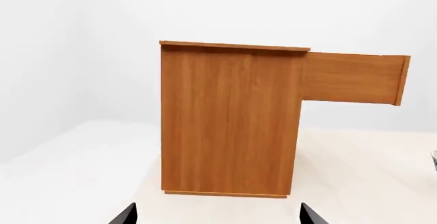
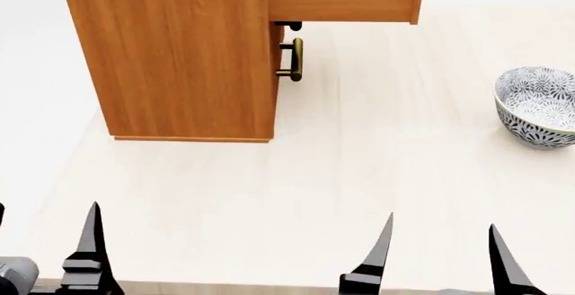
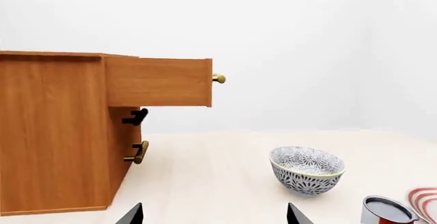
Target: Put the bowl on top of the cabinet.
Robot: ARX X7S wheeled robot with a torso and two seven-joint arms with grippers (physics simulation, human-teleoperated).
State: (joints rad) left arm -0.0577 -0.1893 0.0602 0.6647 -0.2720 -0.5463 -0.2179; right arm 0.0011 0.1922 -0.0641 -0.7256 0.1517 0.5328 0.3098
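left wrist view: the cabinet [image 1: 231, 119] stands on the pale table [image 1: 75, 178], its top drawer [image 1: 355, 78] pulled out; the left gripper [image 1: 217, 215] has its tips spread apart, holding nothing.

head view: the bowl [image 2: 539, 106] sits upright on the table, well apart from the cabinet on the drawer side. the right gripper [image 2: 440, 258] is parted and empty.

right wrist view: beyond the bowl from the cabinet stand a can [image 3: 386, 211] and a red-ringed plate [image 3: 424, 201].
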